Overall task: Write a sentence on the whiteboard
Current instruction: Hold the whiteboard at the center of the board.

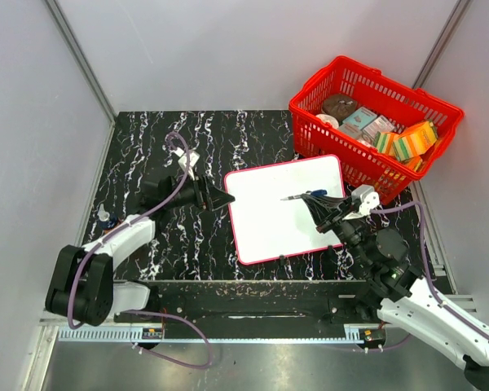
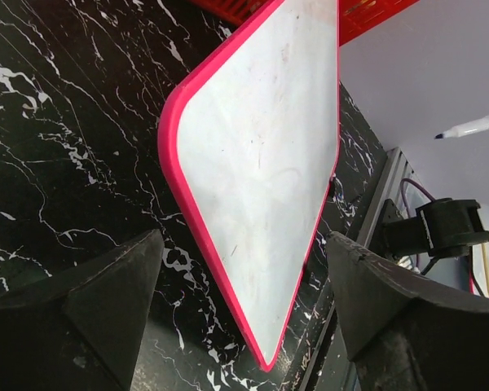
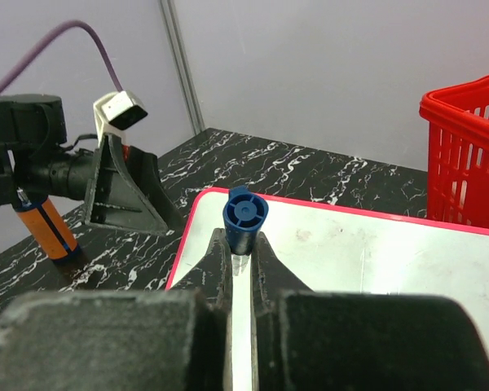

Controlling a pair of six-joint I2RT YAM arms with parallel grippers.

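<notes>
The right tool (image 3: pixel 236 273) is clamped on a blue-capped marker (image 3: pixel 244 216), whose tip points left over the middle of the whiteboard (image 1: pixel 269 224). The tip does not touch the board. The red-rimmed whiteboard is propped at a tilt over the black marbled worktop (image 1: pixel 163 138), its far right corner just beside the red basket (image 1: pixel 350 159). The left tool (image 1: pixel 224 198), its fingers (image 2: pixel 106 309) wide apart, sits at the board's left edge and grips nothing.
</notes>
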